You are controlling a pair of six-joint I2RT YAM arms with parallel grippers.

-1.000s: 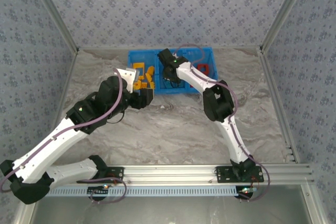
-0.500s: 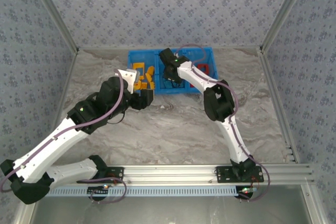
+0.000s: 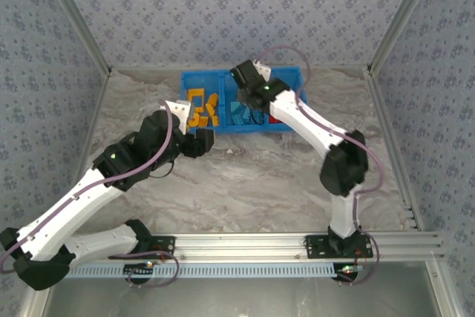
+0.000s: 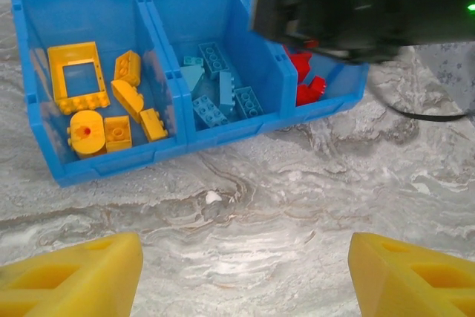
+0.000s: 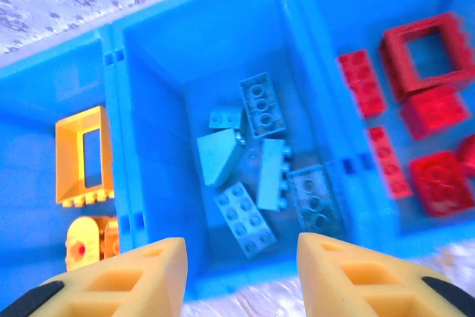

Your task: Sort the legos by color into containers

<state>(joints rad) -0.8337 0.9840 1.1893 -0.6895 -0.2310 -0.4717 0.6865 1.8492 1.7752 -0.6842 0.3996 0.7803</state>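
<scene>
The blue three-part bin (image 3: 291,73) stands at the back of the table. In the left wrist view its left compartment (image 4: 44,50) holds yellow legos (image 4: 78,79), the middle one blue legos (image 4: 219,94), the right one red legos (image 4: 304,83). My right gripper (image 3: 251,88) hovers over the middle compartment; it (image 5: 241,276) is open and empty above the blue legos (image 5: 260,161). My left gripper (image 3: 194,128) sits in front of the bin, and it (image 4: 245,272) is open over bare marble.
A small white speck (image 4: 214,197) lies on the marble table (image 3: 245,176) just before the bin. The right arm (image 4: 371,5) crosses above the bin's right end. Metal frame rails (image 3: 393,146) border the table's sides.
The right gripper opened and drew up and back over the bin while its elbow swung right. The left arm barely shifted.
</scene>
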